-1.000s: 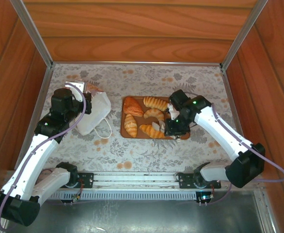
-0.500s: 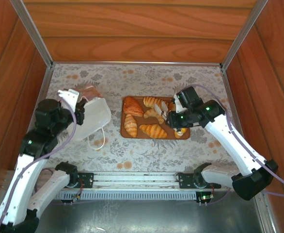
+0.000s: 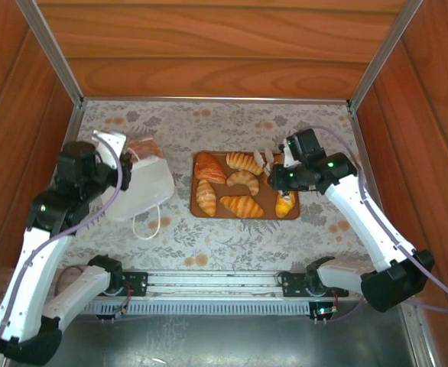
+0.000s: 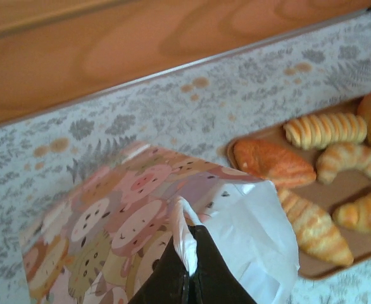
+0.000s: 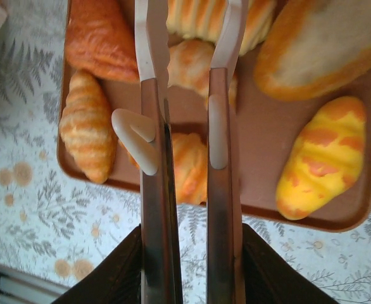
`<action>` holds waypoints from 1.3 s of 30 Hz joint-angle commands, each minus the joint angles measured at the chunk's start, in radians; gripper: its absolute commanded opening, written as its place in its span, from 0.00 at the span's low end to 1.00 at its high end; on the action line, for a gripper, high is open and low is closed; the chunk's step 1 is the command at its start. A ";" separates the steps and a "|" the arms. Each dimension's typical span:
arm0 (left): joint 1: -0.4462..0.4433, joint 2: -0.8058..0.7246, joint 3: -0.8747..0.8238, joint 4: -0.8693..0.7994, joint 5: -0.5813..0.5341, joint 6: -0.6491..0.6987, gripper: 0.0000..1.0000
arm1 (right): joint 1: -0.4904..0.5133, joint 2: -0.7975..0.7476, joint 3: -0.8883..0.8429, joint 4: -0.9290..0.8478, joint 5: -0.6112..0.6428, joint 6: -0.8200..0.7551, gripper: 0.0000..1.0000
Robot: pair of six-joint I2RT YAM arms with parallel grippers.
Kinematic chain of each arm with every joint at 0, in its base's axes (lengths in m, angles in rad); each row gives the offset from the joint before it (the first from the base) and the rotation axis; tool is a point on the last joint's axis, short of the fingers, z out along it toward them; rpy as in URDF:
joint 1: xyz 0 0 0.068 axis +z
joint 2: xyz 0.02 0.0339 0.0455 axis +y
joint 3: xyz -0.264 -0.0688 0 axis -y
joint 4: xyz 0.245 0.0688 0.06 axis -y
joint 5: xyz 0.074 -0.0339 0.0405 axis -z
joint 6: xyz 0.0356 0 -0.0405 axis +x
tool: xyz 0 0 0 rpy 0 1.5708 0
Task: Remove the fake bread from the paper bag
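The left gripper pinched the paper bag while the right gripper hung parted and empty over the fake bread on the tray (a careless sweep, I feared, would knock the yellow roll off)

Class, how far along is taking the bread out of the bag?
Done: several breads lie on the tray, a yellow roll among them. In hand: the left gripper pinches the bag's handle; the right gripper hovers open above the tray. Left: unclear, the bag's inside is hidden.

The right gripper has drawn back across the tray — a yellow roll now lies there
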 commanded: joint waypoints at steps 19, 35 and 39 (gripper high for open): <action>0.001 0.408 0.432 0.143 -0.066 -0.264 0.00 | -0.121 -0.136 -0.022 0.062 -0.028 0.083 0.38; 0.173 0.552 0.586 0.186 0.286 -0.803 0.00 | -0.129 -0.161 -0.056 0.078 -0.041 0.105 0.38; 0.213 0.543 0.516 0.256 0.338 -0.866 0.00 | -0.129 -0.163 -0.061 0.088 -0.047 0.107 0.38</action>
